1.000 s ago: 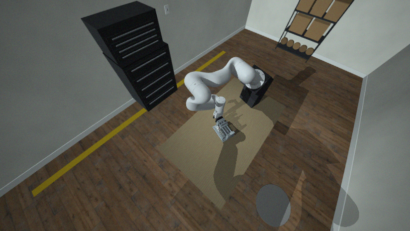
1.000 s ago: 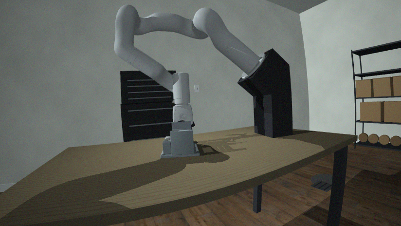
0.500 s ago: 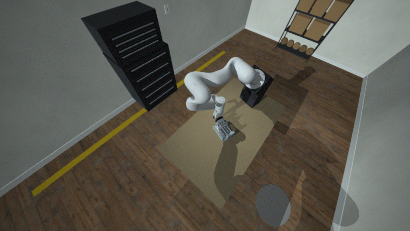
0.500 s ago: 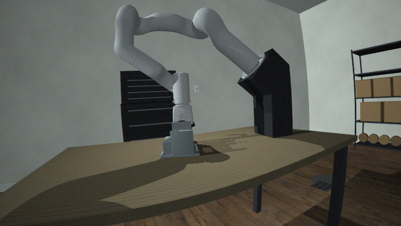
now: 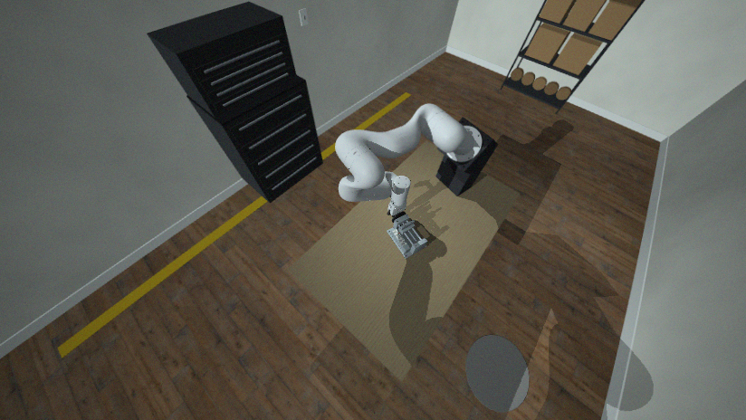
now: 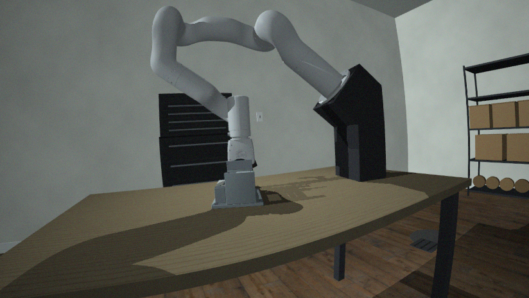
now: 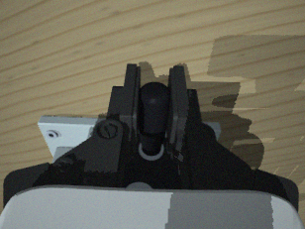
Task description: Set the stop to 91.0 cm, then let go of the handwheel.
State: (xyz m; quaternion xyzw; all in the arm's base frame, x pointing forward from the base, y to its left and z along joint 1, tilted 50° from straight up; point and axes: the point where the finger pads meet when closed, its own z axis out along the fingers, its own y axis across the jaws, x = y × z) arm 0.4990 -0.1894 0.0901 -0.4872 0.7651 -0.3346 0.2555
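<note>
Gripper (image 5: 397, 216) (image 6: 254, 163) (image 7: 153, 84) pinching dark handwheel grip (image 7: 154, 105) from 9 and 3 o'clock in wrist view, fingers flanking it, presumably keeping hold for turning stop toward setting.

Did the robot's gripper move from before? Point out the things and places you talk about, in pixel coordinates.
No, not that I can see: the gripper (image 5: 402, 217) is at the same edge of the gray device (image 5: 406, 254) as before.
</note>
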